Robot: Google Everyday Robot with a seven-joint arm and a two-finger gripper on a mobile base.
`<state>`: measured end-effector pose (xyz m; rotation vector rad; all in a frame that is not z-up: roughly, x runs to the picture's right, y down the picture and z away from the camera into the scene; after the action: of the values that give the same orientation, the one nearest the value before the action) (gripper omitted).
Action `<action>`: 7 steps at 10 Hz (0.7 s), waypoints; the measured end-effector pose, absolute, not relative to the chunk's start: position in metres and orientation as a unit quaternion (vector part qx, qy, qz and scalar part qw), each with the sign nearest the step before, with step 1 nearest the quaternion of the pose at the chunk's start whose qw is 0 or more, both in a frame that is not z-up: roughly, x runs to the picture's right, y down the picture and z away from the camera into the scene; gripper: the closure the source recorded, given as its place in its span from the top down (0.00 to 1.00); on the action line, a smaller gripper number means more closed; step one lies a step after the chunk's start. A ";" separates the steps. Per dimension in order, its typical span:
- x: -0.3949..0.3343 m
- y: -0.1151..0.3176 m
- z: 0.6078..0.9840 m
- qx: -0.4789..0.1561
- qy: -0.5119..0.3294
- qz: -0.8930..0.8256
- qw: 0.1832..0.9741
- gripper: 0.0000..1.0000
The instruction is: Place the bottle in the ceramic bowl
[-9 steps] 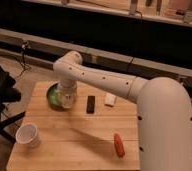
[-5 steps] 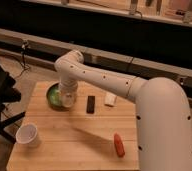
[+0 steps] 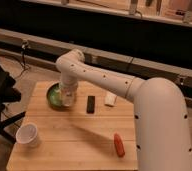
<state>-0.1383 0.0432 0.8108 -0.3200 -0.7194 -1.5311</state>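
Observation:
The green ceramic bowl sits at the back left of the wooden table. The translucent whitish bottle is at the bowl's right rim, just under my gripper, which hangs from the white arm reaching over the bowl. I cannot tell whether the bottle rests in the bowl or hangs over its edge. The gripper hides the bottle's top.
A white paper cup stands at the front left. A black flat block and a small white block lie right of the bowl. A red object lies at the front right. My white arm fills the right side.
The gripper with the bottle has barely moved, still over the bowl's right rim. Nothing else has moved.

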 end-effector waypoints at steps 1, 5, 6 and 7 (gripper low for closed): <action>-0.138 0.043 0.812 -0.140 -0.320 -0.674 0.651 0.06; -0.140 0.039 0.815 -0.139 -0.328 -0.673 0.648 0.06; -0.140 0.039 0.815 -0.139 -0.330 -0.672 0.648 0.06; -0.139 0.038 0.816 -0.139 -0.332 -0.672 0.648 0.06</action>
<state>-0.1389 0.0379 0.8164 -0.3163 -0.7550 -1.5271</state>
